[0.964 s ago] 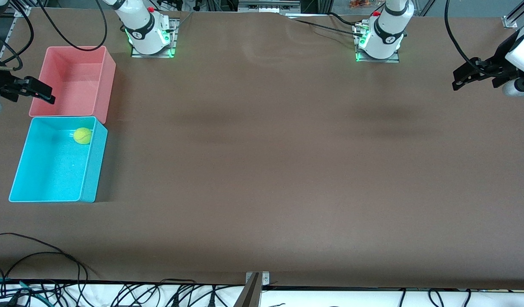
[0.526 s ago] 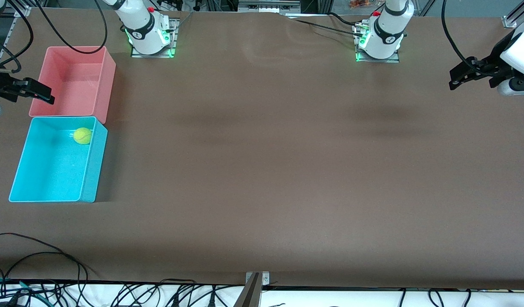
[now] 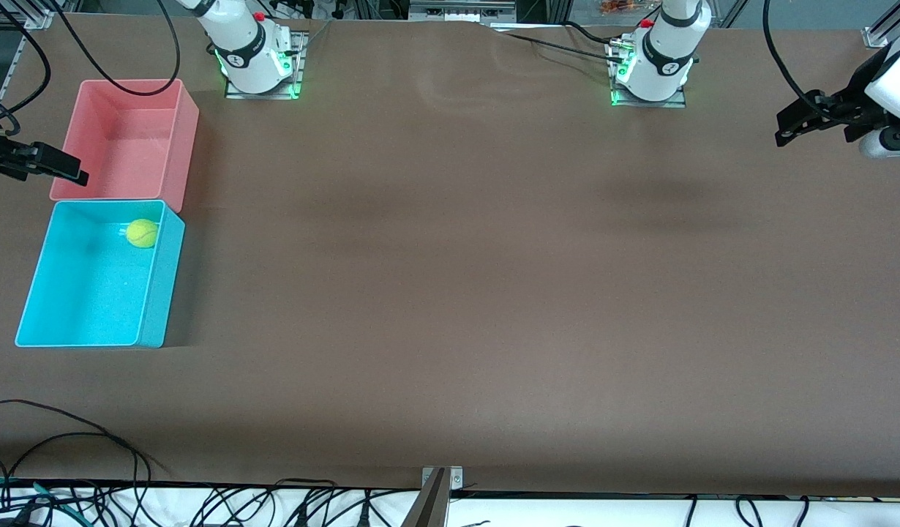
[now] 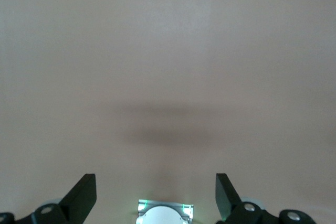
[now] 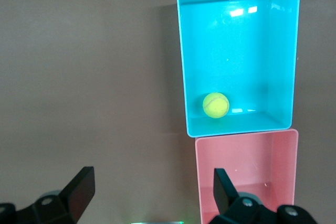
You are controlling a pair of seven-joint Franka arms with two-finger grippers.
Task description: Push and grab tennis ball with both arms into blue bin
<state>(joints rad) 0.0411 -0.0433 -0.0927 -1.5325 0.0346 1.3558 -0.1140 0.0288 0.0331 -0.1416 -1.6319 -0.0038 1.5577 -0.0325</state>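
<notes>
The tennis ball (image 3: 142,233) lies inside the blue bin (image 3: 159,293), in the corner next to the pink bin. The right wrist view shows the tennis ball (image 5: 216,105) resting on the floor of the blue bin (image 5: 184,66). My right gripper (image 3: 73,172) hangs open and empty over the table's edge at the right arm's end, beside the pink bin. From its own wrist, the right gripper (image 5: 152,179) has wide-apart fingers with nothing between them. My left gripper (image 3: 786,128) hovers open over the left arm's end of the table. The left gripper (image 4: 155,184) holds nothing above bare brown table.
A pink bin (image 3: 189,139) of the same size stands against the blue bin, farther from the front camera. It shows in the right wrist view as the pink bin (image 5: 247,161). Both arm bases stand along the table's back edge. Cables lie along the front edge.
The right gripper has come down a little. The left gripper has shifted slightly away from the front camera. The ball has not moved.
</notes>
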